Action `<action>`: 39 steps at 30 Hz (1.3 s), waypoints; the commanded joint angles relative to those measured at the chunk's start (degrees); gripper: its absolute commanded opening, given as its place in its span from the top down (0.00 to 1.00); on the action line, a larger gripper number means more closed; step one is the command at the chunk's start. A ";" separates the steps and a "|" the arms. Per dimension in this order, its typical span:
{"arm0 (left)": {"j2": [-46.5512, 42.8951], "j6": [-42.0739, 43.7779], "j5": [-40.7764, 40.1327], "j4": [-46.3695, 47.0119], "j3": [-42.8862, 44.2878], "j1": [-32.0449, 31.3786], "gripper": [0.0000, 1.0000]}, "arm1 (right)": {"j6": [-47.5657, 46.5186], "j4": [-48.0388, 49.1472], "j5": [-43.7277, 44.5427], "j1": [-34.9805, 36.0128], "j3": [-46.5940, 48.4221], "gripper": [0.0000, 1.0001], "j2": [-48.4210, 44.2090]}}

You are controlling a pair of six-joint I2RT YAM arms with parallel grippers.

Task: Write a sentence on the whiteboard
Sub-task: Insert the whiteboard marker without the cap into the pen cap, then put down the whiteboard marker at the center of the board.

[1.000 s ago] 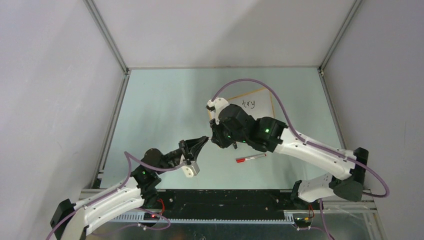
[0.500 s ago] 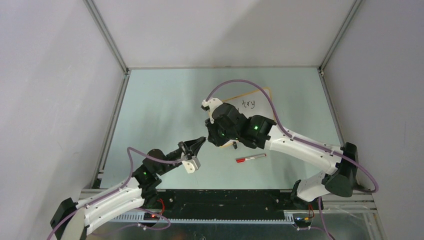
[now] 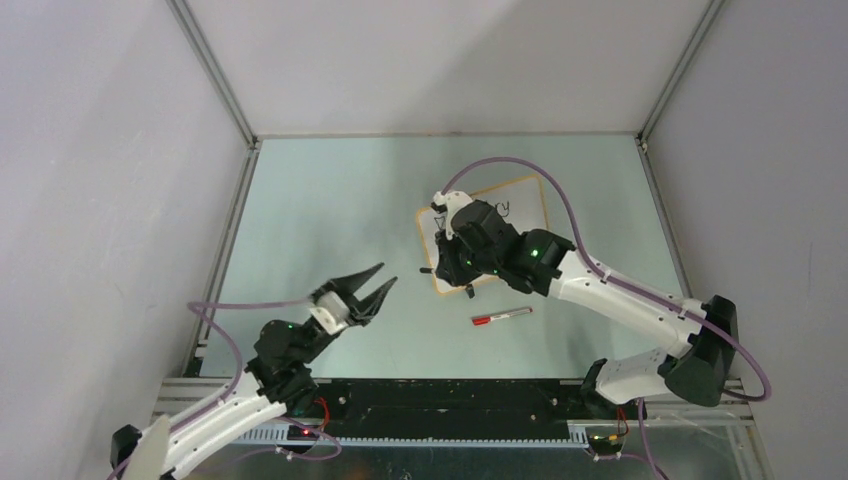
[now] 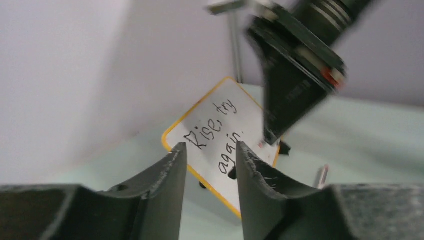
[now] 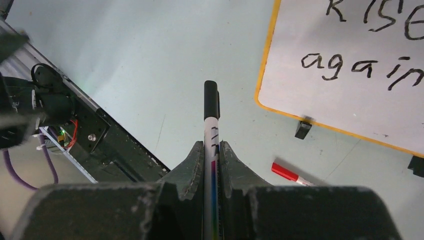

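The whiteboard (image 5: 350, 85) stands tilted on the table, white with an orange frame and black clip feet. The sentence (image 4: 216, 131) on it reads "Rise, try again." in black, in two lines. In the top view the right arm covers much of the whiteboard (image 3: 527, 207). My right gripper (image 5: 211, 146) is shut on a white marker with a black cap (image 5: 211, 112), held above the table just off the board's near left edge. In the top view the right gripper (image 3: 443, 270) is over the board's near left corner. My left gripper (image 4: 209, 150) is open and empty, to the left of and apart from the board, also in the top view (image 3: 366, 286).
A red-capped marker (image 3: 500, 316) lies on the table near the board's front edge, also in the right wrist view (image 5: 289, 173). A black rail (image 3: 440, 400) runs along the table's near edge. Grey walls enclose the table on three sides.
My left gripper has drawn back from the right gripper toward the near left and now stands open. The right gripper with the marker has shifted slightly right over the board's corner.
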 commanded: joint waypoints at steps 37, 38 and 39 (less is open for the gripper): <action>5.62 -55.83 -47.78 -65.94 32.94 7.73 0.22 | -0.96 42.56 17.46 10.48 -11.55 0.27 14.90; 5.42 -55.67 -47.72 -65.51 32.68 7.76 0.19 | -0.88 41.81 17.53 10.50 -11.56 0.27 13.86; 5.40 -55.59 -47.72 -65.35 32.31 7.74 0.14 | -0.83 40.56 17.81 10.52 -12.10 0.27 11.67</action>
